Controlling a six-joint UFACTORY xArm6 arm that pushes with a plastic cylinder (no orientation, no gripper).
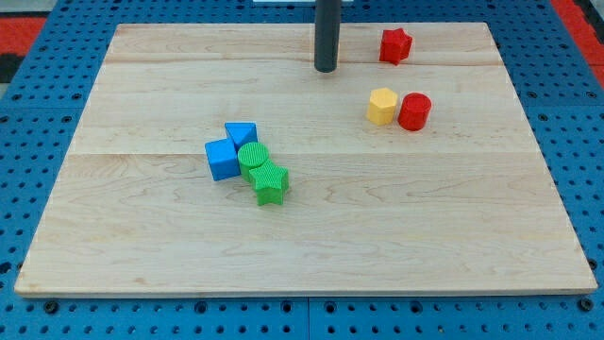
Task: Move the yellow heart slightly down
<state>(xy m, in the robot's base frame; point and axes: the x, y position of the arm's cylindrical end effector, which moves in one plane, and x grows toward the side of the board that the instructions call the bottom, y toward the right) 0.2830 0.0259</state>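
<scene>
A yellow block (382, 106), faceted and chunky, its shape hexagonal, sits right of the board's centre. It nearly touches a red cylinder (414, 111) on its right. My tip (326, 69) rests on the board near the view's top, up and to the left of the yellow block, clearly apart from it. A red star (395, 45) lies to the right of the tip, near the board's top edge.
A cluster sits left of centre: a blue cube (222, 159), a blue triangular block (242, 134), a green cylinder (253, 158) and a green star (271, 183), all touching. The wooden board (142, 255) lies on a blue pegboard.
</scene>
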